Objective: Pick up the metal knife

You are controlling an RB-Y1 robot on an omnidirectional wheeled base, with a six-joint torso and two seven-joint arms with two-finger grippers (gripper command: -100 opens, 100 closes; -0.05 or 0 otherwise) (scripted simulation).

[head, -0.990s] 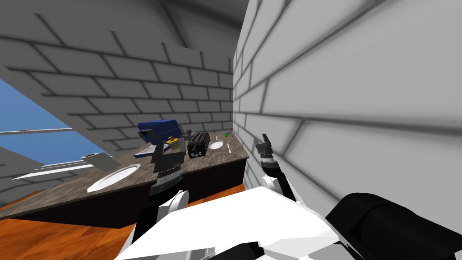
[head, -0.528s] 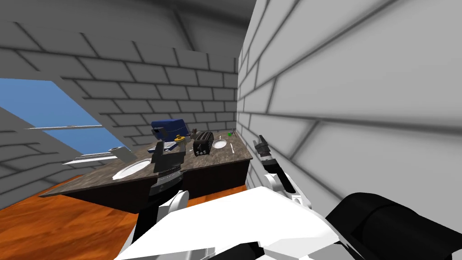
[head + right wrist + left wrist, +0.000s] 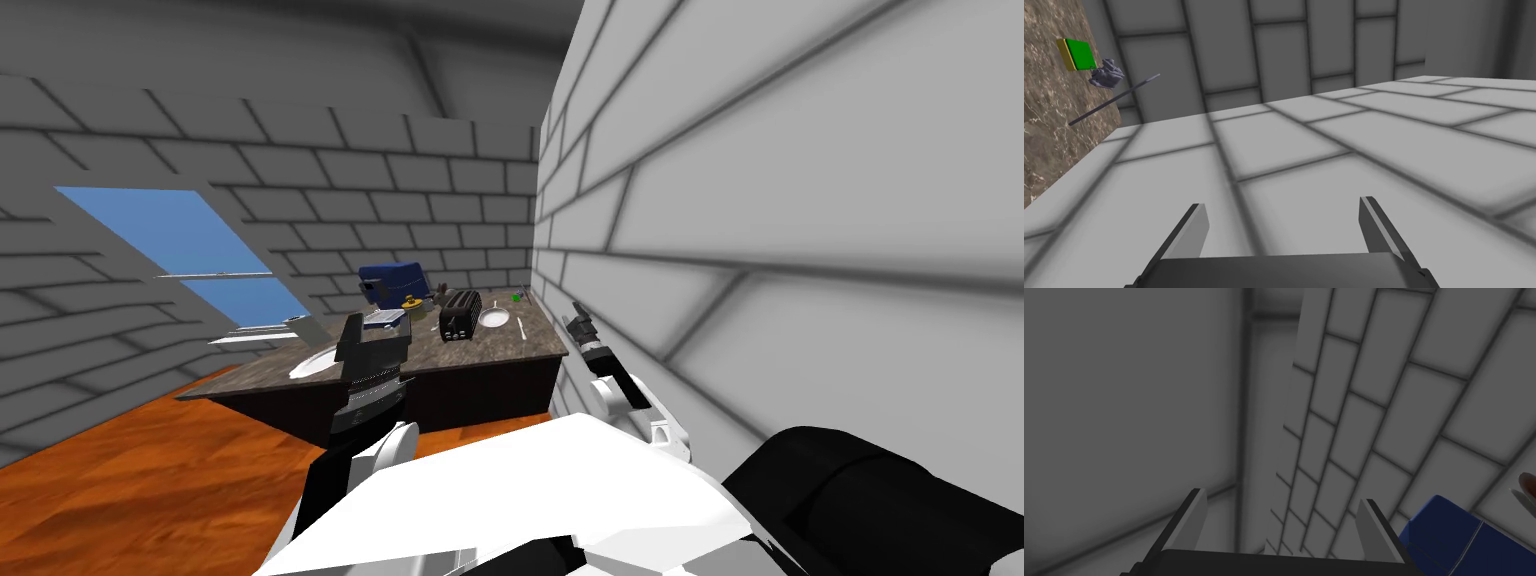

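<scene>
A thin pale knife [image 3: 521, 327] lies on the brown stone counter [image 3: 500, 352], near its right end, beside a white plate [image 3: 493, 318]. In the right wrist view, a thin grey utensil [image 3: 1114, 100] lies on the counter's far end by the wall; I cannot tell whether it is the knife. My left gripper [image 3: 375, 335] is raised before the counter's front edge, open and empty [image 3: 1281, 528]. My right gripper [image 3: 577, 315] hovers by the counter's right end against the brick wall, open and empty [image 3: 1281, 230].
On the counter stand a black toaster [image 3: 460, 314], a blue appliance [image 3: 393, 281], a green sponge [image 3: 1076, 54], a small grey object [image 3: 1106, 76] and another white plate. A brick wall [image 3: 760, 250] runs close along my right. Orange wood floor [image 3: 150, 480] lies to the left.
My base and head have swung: the counter now looks smaller and farther, and the window has slid toward the middle. Only the left arm keeps its pose, with the grippers still open.
</scene>
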